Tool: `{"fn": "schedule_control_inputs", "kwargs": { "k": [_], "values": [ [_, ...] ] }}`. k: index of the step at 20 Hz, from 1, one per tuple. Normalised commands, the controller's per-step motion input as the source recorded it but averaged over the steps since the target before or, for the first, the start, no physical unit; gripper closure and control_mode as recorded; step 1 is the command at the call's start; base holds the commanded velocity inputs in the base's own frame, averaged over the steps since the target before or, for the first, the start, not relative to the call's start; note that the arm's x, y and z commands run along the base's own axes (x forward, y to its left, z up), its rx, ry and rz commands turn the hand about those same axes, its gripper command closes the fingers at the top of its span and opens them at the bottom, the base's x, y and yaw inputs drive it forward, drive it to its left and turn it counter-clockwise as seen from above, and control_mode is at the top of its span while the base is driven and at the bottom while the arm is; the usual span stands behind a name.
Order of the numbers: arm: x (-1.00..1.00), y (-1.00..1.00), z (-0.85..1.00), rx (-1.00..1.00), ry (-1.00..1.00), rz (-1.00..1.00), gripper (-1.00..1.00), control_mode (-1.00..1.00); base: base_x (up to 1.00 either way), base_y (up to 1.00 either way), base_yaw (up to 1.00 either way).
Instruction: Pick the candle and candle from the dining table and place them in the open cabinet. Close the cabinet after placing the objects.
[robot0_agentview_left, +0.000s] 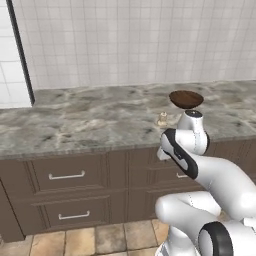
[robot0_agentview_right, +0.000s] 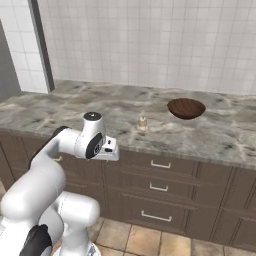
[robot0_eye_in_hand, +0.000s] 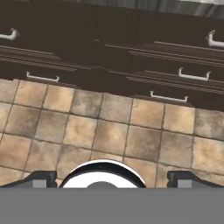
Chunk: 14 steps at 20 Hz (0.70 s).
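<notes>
Nearest: hand (robot0_eye_in_hand: 112, 179) aimed down at the tan floor tiles (robot0_eye_in_hand: 109, 135), fingertips (robot0_eye_in_hand: 41, 178) set wide apart, nothing betw. them, nothing gripped. Arm (robot0_agentview_right: 75, 145) folded low in front of the dark brown drawer fronts (robot0_agentview_left: 70, 192) w/ short silver pulls. Above: grey-brown marbled surface (robot0_agentview_left: 90, 122). Short cream candle (robot0_agentview_right: 142, 123) upright on it, near the front edge, approx. mid-run in right base view. Brown round bowl (robot0_agentview_right: 186, 108) just behind and to its right, not touching. Rear: white tiled wall (robot0_agentview_right: 150, 40).

Glossy white arm (robot0_agentview_left: 220, 185), dark joints
</notes>
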Motion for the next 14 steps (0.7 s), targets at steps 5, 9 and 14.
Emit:
{"fn": "schedule_control_inputs", "kwargs": {
  "k": [5, 9, 14],
  "values": [
    [0.00, 0.00, 0.00, 0.00, 0.00, 0.00, -1.00, 1.00, 0.39, 0.00, -0.01],
    [0.00, 0.00, 0.00, 0.00, 0.00, 0.00, -1.00, 1.00, 0.60, 0.00, -0.04],
    [0.00, 0.00, 0.00, 0.00, 0.00, 0.00, -1.00, 1.00, 0.48, 0.00, -0.03]
  ]
}}
